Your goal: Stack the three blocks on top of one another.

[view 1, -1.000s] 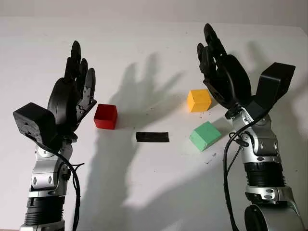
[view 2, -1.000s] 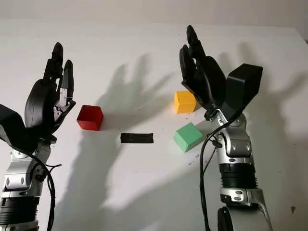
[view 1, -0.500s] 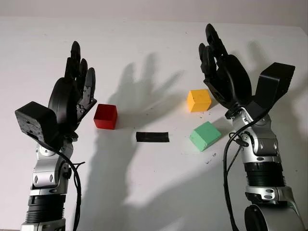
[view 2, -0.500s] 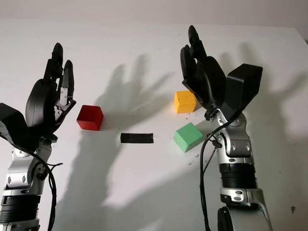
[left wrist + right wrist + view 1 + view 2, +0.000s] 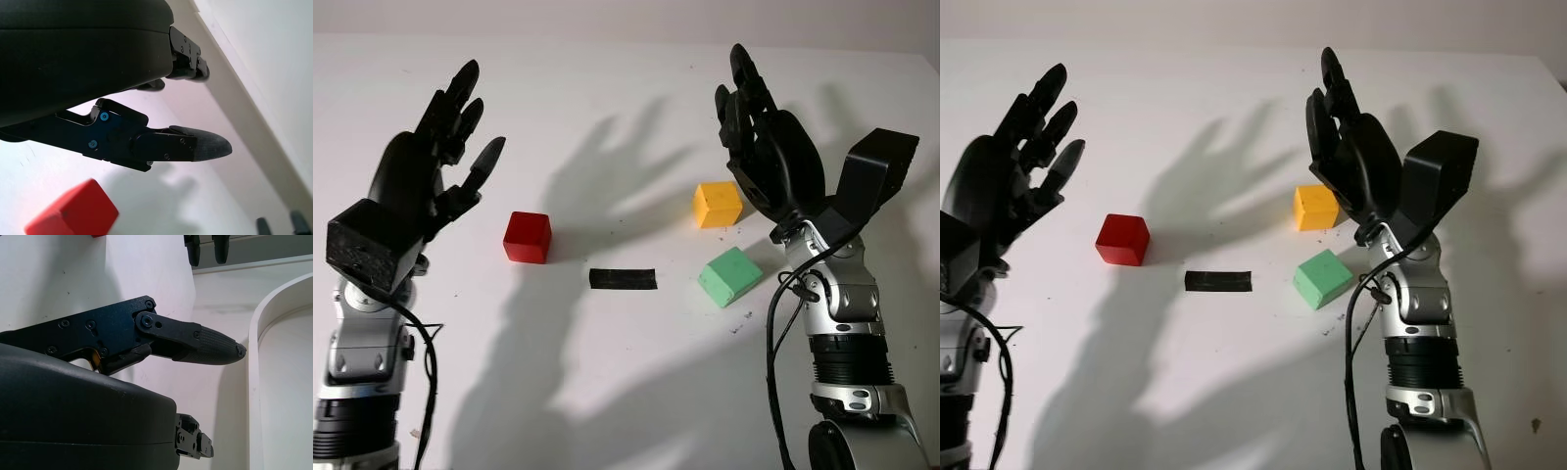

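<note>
Listing what I see on the white table (image 5: 626, 392): red block (image 5: 528, 237) at left, yellow block (image 5: 718, 204) and green block (image 5: 730, 276) at right, all well apart and unstacked; black tape strip (image 5: 623, 279) between. My left hand (image 5: 435, 162) open, raised beside red block. My right hand (image 5: 769, 157) open, raised beside yellow block.

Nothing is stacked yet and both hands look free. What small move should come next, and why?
Probably lower the open left hand toward the red cube block just beside it. All three blocks, including the green cube block and red cube block, sit apart on the white table; the open left hand is raised beside the red one.
</note>
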Motion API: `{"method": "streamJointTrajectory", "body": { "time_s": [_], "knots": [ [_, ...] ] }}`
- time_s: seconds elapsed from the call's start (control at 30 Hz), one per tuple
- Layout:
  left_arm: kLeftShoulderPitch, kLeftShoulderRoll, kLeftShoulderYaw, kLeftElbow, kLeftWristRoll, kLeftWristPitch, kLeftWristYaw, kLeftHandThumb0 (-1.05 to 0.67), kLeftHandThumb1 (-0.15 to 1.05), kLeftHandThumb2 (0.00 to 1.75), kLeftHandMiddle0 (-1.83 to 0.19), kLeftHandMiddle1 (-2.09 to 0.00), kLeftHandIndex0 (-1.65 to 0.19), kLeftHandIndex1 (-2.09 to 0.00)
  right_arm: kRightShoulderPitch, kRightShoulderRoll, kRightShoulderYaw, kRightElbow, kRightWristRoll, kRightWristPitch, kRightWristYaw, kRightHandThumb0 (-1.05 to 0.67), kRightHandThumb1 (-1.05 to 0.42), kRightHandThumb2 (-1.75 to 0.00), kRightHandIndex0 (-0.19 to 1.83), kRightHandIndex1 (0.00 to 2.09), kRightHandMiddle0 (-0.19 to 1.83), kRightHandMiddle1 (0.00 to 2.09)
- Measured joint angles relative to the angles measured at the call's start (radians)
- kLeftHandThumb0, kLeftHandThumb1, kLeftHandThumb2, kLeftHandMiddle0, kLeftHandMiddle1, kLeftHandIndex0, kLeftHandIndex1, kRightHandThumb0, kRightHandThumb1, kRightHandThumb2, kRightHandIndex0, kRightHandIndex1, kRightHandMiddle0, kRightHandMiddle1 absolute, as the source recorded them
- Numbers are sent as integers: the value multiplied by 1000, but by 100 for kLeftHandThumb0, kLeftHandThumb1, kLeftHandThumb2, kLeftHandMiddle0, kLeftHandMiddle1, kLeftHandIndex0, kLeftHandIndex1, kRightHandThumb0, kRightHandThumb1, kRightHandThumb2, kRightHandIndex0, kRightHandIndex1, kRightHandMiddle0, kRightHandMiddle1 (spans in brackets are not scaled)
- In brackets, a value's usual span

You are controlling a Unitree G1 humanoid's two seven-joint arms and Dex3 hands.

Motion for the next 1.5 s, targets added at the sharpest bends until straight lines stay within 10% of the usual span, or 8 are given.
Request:
{"method": "streamJointTrajectory", "body": {
  "time_s": [0.17, 0.43, 0.97, 1.5],
  "knots": [
    [-26, 251, -13, -27, 102, 59, -198, -72, 104, 9, -23, -4, -38, -13, -1, -18, -1, -1, -2, 18, 0, -75, -105, -63, -19, 0, -19, 0],
    [-85, 386, -94, -68, 224, 139, -329, -75, 95, 4, -10, -3, -39, -8, -24, -35, -5, -5, 10, 48, 13, -75, -105, -64, -19, 0, -19, 0],
    [-148, 399, -271, -11, 395, 55, -396, -88, 95, 5, 1, -4, -32, -4, -32, -45, -9, 4, 5, 43, 14, -72, -105, -64, -19, 0, -19, 0],
    [-102, 392, -285, -11, 526, -72, -276, -82, 91, 5, -4, -7, -39, -8, -31, -44, -6, 3, -6, 28, 8, -73, -105, -64, -19, 0, -19, 0]
  ]
}}
